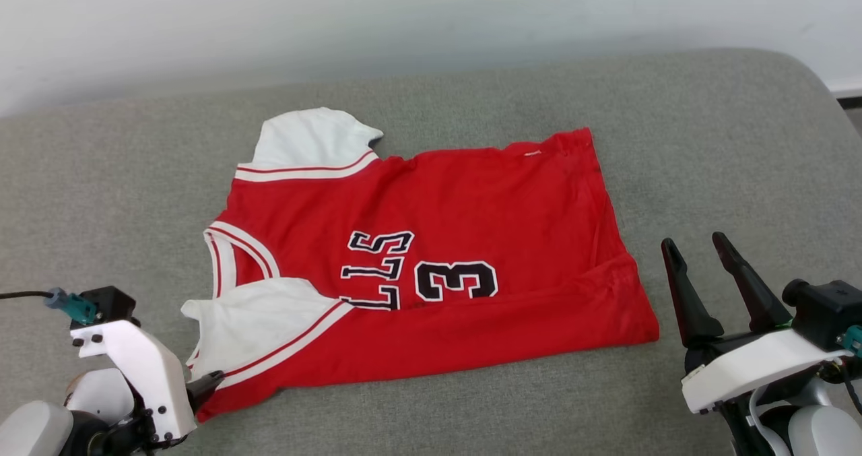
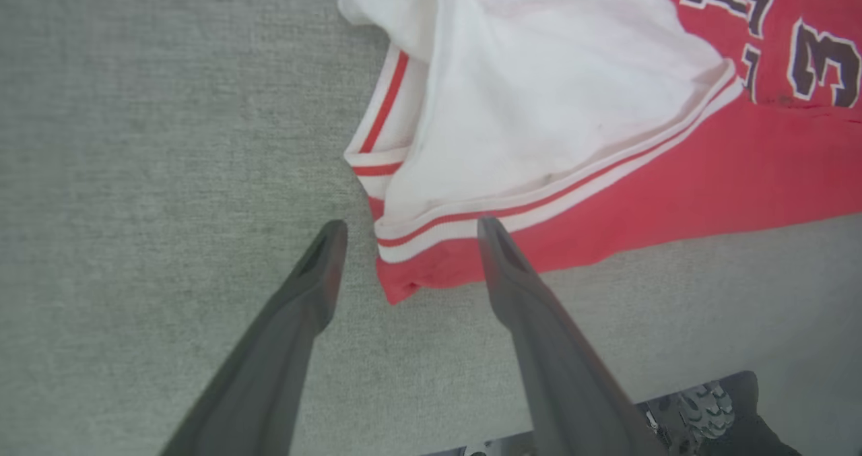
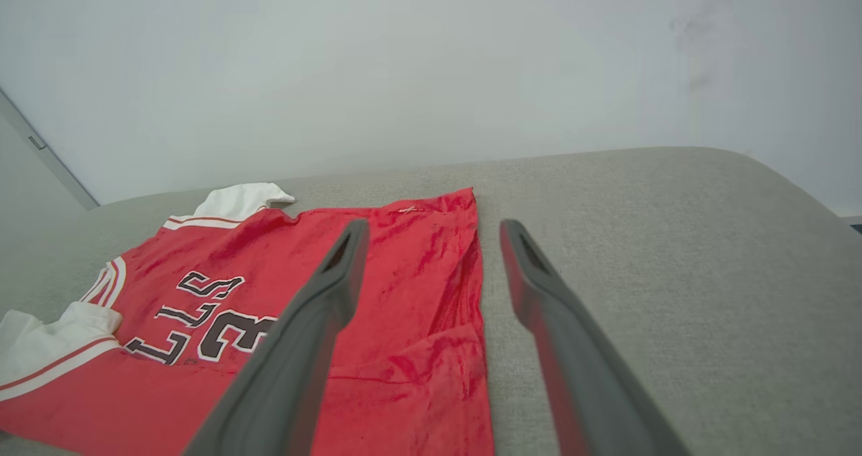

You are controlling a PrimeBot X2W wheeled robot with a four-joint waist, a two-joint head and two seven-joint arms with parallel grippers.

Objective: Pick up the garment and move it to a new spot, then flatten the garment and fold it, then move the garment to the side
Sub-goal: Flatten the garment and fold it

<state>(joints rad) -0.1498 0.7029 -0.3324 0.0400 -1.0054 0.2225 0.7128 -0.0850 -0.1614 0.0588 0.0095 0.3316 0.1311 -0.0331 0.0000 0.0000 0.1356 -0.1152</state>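
Observation:
The garment (image 1: 471,213) is a red jersey with white sleeves and black-and-white lettering. It lies flat on the grey cushion (image 1: 727,139), neck to the left, with its near long edge folded over. My left gripper (image 1: 205,383) sits at the garment's near left corner. In the left wrist view this gripper (image 2: 411,227) is open, its two fingers astride the striped trim of the garment (image 2: 572,106) and holding nothing. My right gripper (image 1: 693,240) stands open just right of the hem, apart from the cloth. In the right wrist view the gripper (image 3: 434,227) is open beside the garment (image 3: 417,267).
A pale wall (image 1: 431,18) runs behind the cushion, whose rounded far right corner (image 1: 801,72) drops to the floor. A dark patterned thing shows below the cushion's near edge. Bare cushion lies to the left (image 1: 101,193) and right of the garment.

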